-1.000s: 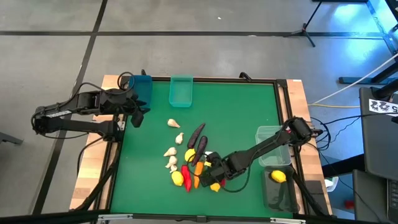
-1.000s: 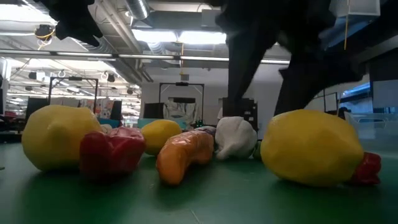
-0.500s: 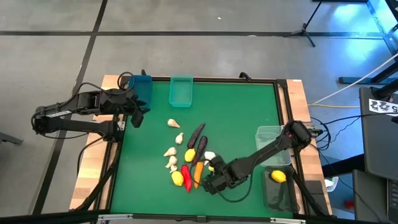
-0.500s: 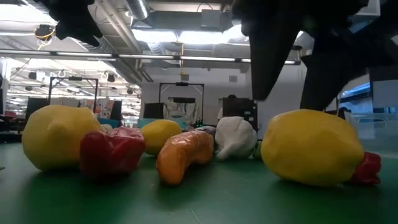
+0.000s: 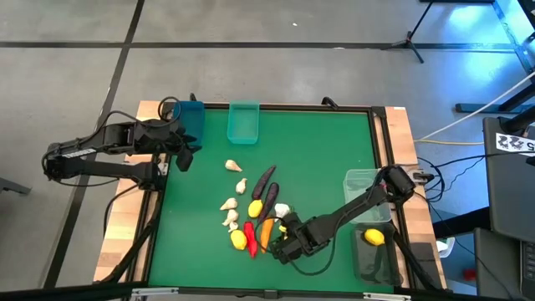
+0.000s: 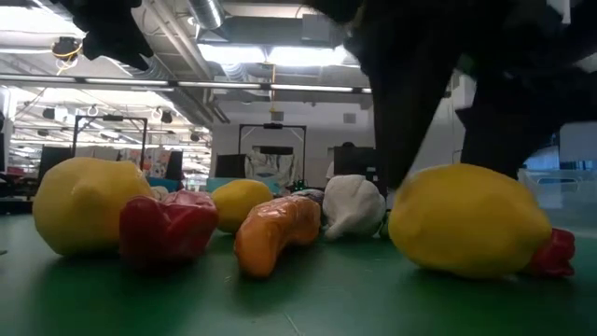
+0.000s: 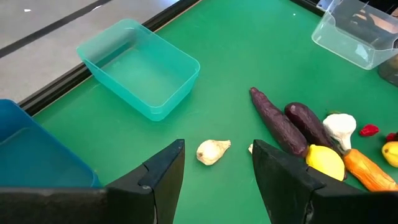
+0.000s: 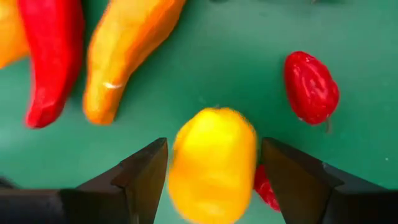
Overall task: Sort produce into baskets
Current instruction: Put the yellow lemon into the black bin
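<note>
The right pincer [image 8: 211, 177] is spread wide and holds nothing yet. A lemon [image 8: 212, 165] sits between its two fingers [image 8: 138, 177], on the green surface [image 8: 236, 81]. A gap can be seen on each side of the lemon, so it is not touched yet.

A few things could go wrong. The lemon is round and smooth, so it could be squeezed out and roll away if the fingers close off its middle. A small red chili [image 8: 311, 87] lies just beside the lemon, and another red bit [image 8: 266, 186] is tucked against the lemon next to one finger. That bit could be caught with the lemon and carried to the wrong bin. The carrot [image 8: 127, 50] and a long red chili [image 8: 53, 59] lie near too, and could be bumped if the arm swings low.

From above, this pincer [image 5: 288, 245] is seen at the near right end of the heap. The clear bin [image 5: 365, 180] and the grey bin [image 5: 376, 261] stand by the right edge, and one lemon [image 5: 374, 237] lies there already.

The left pincer [image 7: 217, 165] waits at the far left, near the blue bin [image 7: 37, 155] and the teal bin [image 7: 140, 68]. It is partly spread and nothing is held in it.
</note>
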`<state>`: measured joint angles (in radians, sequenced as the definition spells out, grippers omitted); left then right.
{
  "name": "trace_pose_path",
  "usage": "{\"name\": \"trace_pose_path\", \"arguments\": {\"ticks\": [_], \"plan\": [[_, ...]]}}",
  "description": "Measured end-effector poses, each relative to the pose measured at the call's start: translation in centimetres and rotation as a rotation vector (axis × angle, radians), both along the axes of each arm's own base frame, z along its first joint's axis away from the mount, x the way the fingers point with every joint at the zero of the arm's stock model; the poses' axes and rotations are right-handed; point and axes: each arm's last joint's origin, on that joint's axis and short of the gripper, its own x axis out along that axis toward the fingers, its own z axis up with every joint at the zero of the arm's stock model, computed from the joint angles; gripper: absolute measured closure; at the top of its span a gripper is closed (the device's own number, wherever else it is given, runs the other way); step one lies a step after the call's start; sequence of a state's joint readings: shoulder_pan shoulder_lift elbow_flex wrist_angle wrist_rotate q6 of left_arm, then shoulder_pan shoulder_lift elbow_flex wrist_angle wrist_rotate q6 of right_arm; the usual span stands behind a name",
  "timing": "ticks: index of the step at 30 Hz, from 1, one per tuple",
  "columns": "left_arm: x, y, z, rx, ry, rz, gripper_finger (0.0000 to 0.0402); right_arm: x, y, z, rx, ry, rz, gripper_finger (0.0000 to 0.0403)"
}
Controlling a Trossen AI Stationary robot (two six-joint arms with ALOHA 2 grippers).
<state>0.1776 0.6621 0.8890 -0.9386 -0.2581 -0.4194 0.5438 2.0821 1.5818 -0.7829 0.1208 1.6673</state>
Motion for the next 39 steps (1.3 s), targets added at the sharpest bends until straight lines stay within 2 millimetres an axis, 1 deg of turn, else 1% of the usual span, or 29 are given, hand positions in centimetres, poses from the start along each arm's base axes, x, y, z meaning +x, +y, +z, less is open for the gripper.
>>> {"name": "trace_pose_path", "arguments": {"ticks": [3, 7, 12, 14, 19, 21, 24, 29, 33, 37, 39], "plan": [[0.0, 0.0, 0.0, 0.0, 0.0, 0.0, 0.0217, 0.3, 0.3, -0.7, 0.019, 0.001, 0.013, 0.0143], [0.0, 0.0, 0.0, 0.0, 0.0, 0.0, 0.0217, 0.3, 0.7, -2.2, 0.029, 0.049, 0.037, 0.0143], [0.0, 0.0, 0.0, 0.002, 0.0, -0.002, 0.0217, 0.1, 1.0, -2.5, 0.023, 0.063, 0.049, 0.0147], [0.0, 0.0, 0.0, 0.002, 0.0, -0.002, 0.0217, 0.1, 1.0, -2.5, 0.022, 0.066, 0.049, 0.0161], [0.0, 0.0, 0.0, 0.005, 0.0, -0.004, 0.0217, 0.1, 1.0, -2.5, 0.016, 0.068, 0.059, 0.0215], [0.0, 0.0, 0.0, 0.005, 0.0, -0.004, 0.0217, 0.1, 0.9, -2.5, 0.01, 0.063, 0.06, 0.0225], [0.0, 0.0, 0.0, 0.006, 0.0, -0.004, 0.0217, 0.4, 0.9, -2.1, -0.015, 0.044, 0.067, 0.0224], [0.0, 0.0, 0.0, 0.006, 0.0, -0.004, 0.0217, 0.5, 0.9, -0.3, -0.079, 0.058, 0.057, 0.0203], [0.0, 0.0, 0.0, 0.006, 0.0, -0.004, 0.0217, 0.5, 0.8, 1.0, -0.111, 0.075, 0.083, 0.021], [0.0, 0.0, 0.0, 0.006, -0.001, -0.004, 0.0217, 0.2, 1.0, 2.7, -0.126, 0.082, 0.133, 0.0217], [0.0, 0.0, 0.0, 0.006, -0.001, -0.004, 0.0217, -0.5, 1.4, 3.6, -0.137, 0.095, 0.154, 0.0212]]}}
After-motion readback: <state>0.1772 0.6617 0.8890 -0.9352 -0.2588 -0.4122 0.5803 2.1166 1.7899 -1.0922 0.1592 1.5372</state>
